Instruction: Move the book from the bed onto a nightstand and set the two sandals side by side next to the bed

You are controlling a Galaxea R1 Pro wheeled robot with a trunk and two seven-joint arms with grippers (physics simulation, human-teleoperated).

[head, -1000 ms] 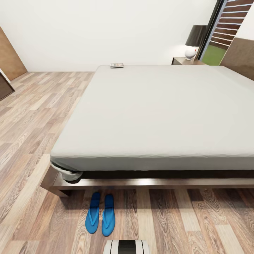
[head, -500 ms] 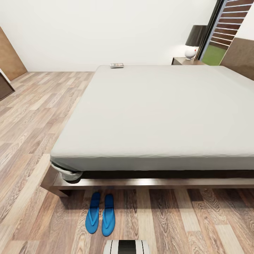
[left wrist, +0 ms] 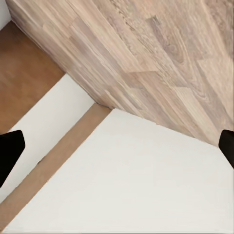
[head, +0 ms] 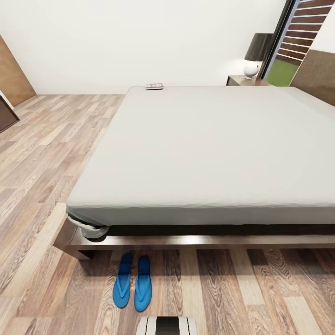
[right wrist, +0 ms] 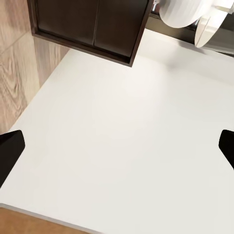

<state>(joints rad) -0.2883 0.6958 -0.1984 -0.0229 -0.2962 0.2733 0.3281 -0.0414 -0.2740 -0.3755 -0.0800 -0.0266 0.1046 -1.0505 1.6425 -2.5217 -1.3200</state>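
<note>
Blue sandals (head: 133, 282) stay paired beside the bed (head: 204, 153), book (head: 154, 86) unmoved at its far corner, both grippers' jaws wide apart.

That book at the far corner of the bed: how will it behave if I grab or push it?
The book looks thin and flat, so probably light and somewhat bendy when pinched by one edge. It lies flat on the smooth mattress, so a push likely slides it instead of tipping it. It sits right at the bed's far edge; a nudge that way may drop it.
</note>
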